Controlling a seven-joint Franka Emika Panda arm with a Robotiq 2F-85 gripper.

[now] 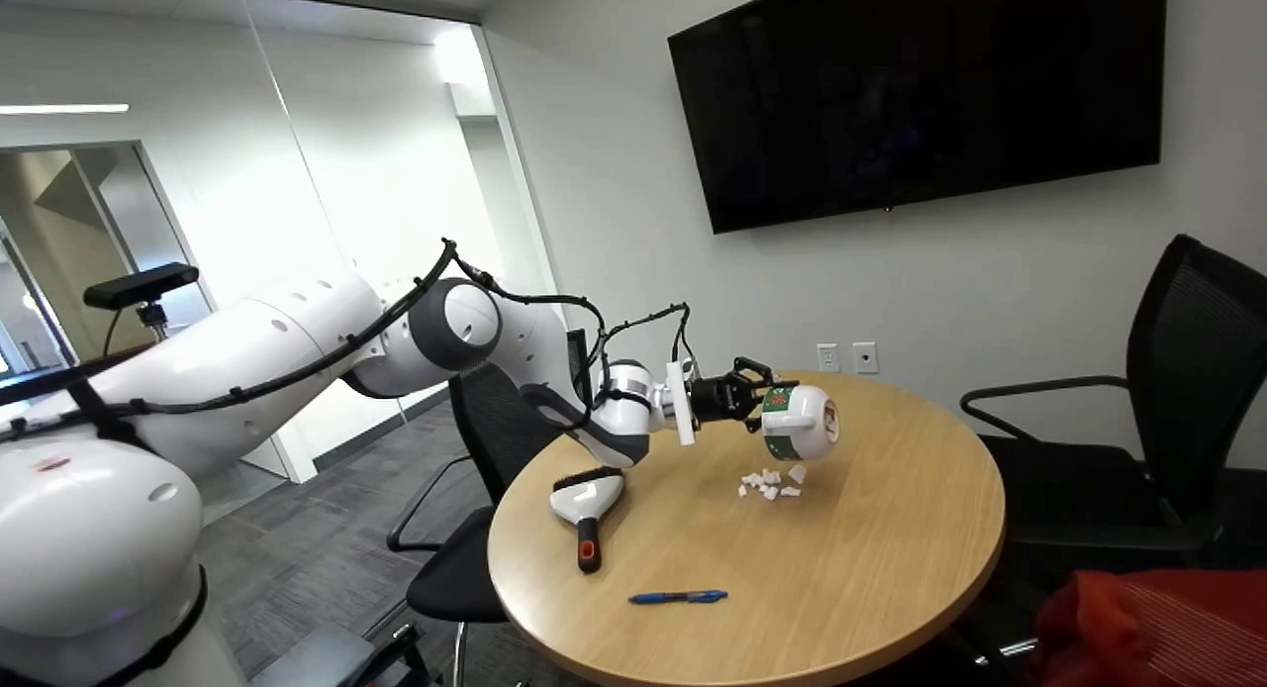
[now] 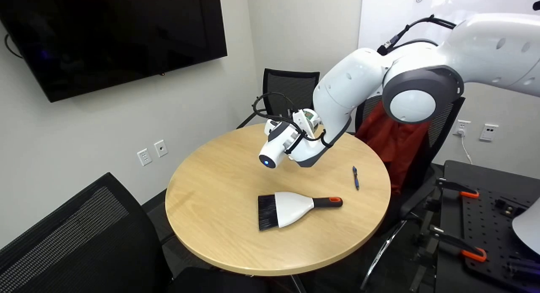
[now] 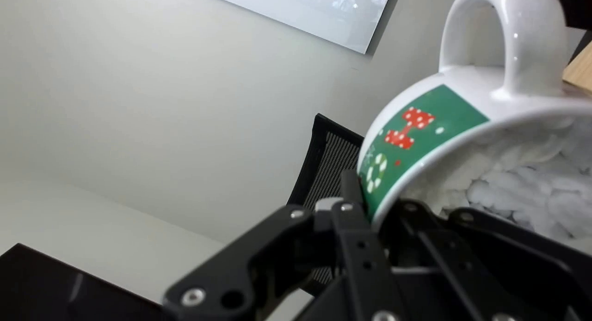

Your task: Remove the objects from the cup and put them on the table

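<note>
Many small white pieces (image 1: 770, 478) are lying in a loose heap on the round wooden table (image 1: 871, 568), well in from every edge of the tabletop. One bigger piece (image 1: 797, 474) is showing at the side of the heap, below the cup (image 1: 804, 410); whether it is touching the wood I cannot tell. That cup is hanging above the tabletop, tipped onto its side, its base facing away from the gripper (image 3: 377, 205) and its mouth facing back toward it. White lumps (image 3: 532, 191) are lying inside the cup in the wrist view, while its handle (image 3: 506, 39) is sticking out beside a green printed panel (image 3: 425, 126). The gripper is grasping the cup by its rim, one of the fingers (image 3: 350, 191) pressing on the outside wall and the other reaching into the mouth.

Toward the tabletop edge beside a black chair (image 1: 460, 573), a white brush (image 2: 293, 208) is lying flat, its dark bristles and dark grip pointing opposite ways. A blue pen (image 1: 679, 597) is lying near the edge closest to the camera in an exterior view. Beyond the far edge in that view, a dark screen (image 1: 921, 103) is hanging on the wall (image 1: 584, 123) above two outlets (image 1: 865, 357). In both exterior views the white arm (image 1: 297, 311) is reaching in over the edge of the tabletop. Past another stretch of the edge, a red cloth (image 2: 392, 145) is draping over the back of a mesh chair (image 2: 443, 130).
</note>
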